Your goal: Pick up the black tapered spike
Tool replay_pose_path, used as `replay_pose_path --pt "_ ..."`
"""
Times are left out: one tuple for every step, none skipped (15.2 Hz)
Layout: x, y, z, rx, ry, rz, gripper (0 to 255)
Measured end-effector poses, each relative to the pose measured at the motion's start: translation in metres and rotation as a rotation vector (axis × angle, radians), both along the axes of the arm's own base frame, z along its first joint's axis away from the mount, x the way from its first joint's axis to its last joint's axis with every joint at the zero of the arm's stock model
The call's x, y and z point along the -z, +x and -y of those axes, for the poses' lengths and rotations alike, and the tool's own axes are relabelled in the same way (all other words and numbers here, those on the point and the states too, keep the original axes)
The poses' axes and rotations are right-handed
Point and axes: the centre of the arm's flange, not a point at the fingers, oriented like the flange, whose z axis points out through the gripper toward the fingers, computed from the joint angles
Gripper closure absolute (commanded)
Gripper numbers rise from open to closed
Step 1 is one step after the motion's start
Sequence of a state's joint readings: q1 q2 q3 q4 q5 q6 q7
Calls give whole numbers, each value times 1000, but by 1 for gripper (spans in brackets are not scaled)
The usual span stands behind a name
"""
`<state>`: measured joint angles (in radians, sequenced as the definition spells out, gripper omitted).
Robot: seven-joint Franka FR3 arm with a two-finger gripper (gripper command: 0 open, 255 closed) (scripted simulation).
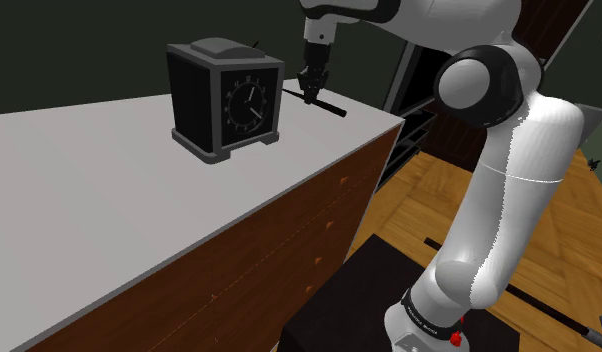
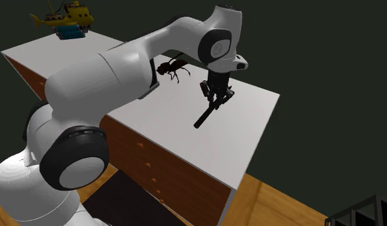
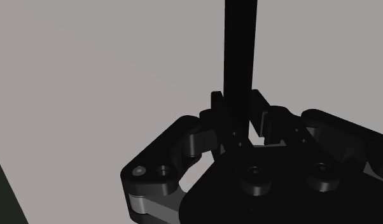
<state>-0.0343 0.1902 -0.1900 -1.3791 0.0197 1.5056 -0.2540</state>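
As the gripper clasps the spike

While the black gripper stands in the upper middle of the shoulder view, its fingers are closed on the black tapered spike; the spike slants toward the right, over the white counter top; a dark clock stands just beside, to the left; whether the spike touches the top, I cannot tell.

Nothing legible as a word, brand or number shows anywhere. The black box-shaped mantel clock on the pale grey desk has a dark round dial with white hour marks around its rim, too small to tell as numerals. The dark ring at the white arm's foot bears tiny pale lettering, unreadable.
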Motion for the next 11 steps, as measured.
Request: replay_pose_path --pt "0 0 0 0 0 0 255" --pt "0 0 0 0 0 1 255" --pt "0 0 0 -1 0 1 255" --pt "0 0 0 0 0 0 255" --pt "0 1 0 0 1 -4 255" --pt "-1 2 0 0 1 -10 255" --pt "-4 2 -1 0 2 -13 255" --pt "-8 3 0 0 2 -14 255" --pt "-13 3 -1 0 2 -15 255" --pt "-19 2 0 0 2 -15 255" --pt "-24 2 0 0 2 -15 255"
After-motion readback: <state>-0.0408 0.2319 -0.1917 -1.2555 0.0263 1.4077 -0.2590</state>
